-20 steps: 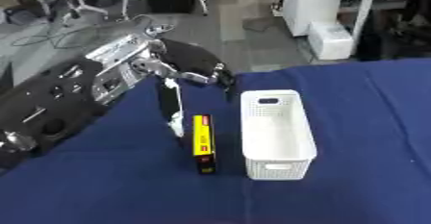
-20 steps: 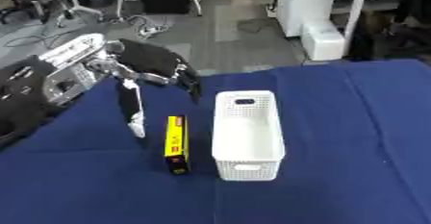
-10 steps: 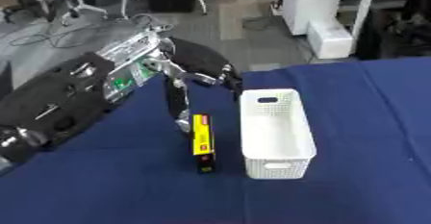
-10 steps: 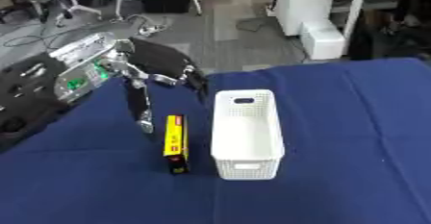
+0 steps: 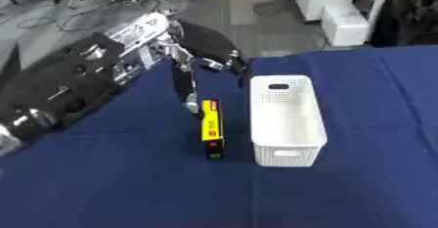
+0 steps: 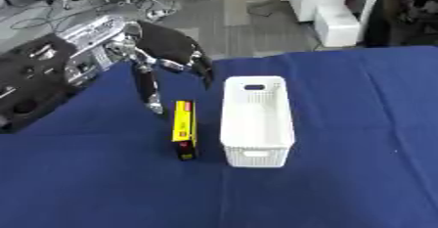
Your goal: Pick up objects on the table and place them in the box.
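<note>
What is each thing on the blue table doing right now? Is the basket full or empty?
white basket: upright, empty.
yellow box: standing on its long narrow side on the blue table, left of the basket, not held.
left hand: above the table behind the yellow box, one long finger pointing down near the box's far end, other fingers stretched out toward the basket, holding nothing.
right hand: not in view.

A table [image 5: 359,193] covered in a dark blue cloth carries the things. A white perforated box [image 5: 286,119] stands on it, its long side running away from the camera. Just beside the box, to its left and parallel to it, stands a yellow and black object [image 5: 211,134].
</note>
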You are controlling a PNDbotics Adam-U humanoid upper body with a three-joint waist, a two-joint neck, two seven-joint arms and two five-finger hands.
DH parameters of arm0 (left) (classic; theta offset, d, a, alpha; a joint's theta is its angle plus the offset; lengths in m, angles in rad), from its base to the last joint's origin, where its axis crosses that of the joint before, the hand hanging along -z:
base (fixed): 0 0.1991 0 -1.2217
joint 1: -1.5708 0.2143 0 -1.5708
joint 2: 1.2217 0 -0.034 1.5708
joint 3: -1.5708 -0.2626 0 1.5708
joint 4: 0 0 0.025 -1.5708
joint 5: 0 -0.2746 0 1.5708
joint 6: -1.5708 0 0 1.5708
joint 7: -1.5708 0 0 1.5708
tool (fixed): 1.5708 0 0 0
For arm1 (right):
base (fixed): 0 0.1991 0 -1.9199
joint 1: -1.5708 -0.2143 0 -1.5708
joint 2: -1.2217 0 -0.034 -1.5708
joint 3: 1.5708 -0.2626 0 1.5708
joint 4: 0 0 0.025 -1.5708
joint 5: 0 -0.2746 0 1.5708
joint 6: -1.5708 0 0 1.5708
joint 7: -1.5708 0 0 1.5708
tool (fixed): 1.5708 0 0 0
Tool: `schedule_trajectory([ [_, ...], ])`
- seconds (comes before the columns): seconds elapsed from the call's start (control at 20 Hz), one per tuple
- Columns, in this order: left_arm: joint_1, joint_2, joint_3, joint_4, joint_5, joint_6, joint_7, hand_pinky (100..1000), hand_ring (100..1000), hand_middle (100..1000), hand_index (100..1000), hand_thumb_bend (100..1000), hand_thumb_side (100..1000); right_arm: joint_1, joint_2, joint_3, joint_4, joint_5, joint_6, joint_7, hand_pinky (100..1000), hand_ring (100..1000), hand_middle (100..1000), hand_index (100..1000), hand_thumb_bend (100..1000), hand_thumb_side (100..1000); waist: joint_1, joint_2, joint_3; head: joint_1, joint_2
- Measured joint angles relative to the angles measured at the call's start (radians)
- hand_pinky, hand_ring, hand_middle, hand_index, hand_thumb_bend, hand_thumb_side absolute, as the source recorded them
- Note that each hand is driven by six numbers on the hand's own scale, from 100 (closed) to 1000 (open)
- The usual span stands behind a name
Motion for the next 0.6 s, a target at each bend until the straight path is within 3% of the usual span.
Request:
schedule_trajectory([
  [0.3, -0.001, -0.009, -0.01, 0.028, -0.025, -0.004, 0.004, 764, 770, 786, 810, 655, 332, 0.0, 0.0, 0.0, 0.0, 0.002, 0.002, 0.002, 100, 100, 100, 190, 100, 1000, 0.001, 0.001, 0.0, 0.009, 0.026],
  [0.6, -0.01, -0.025, -0.028, 0.057, -0.029, -0.004, 0.004, 760, 769, 788, 812, 639, 326, 0.0, 0.0, 0.0, 0.0, 0.004, 0.004, 0.0, 100, 100, 100, 190, 100, 1000, 0.001, 0.001, 0.0, 0.009, 0.029],
])
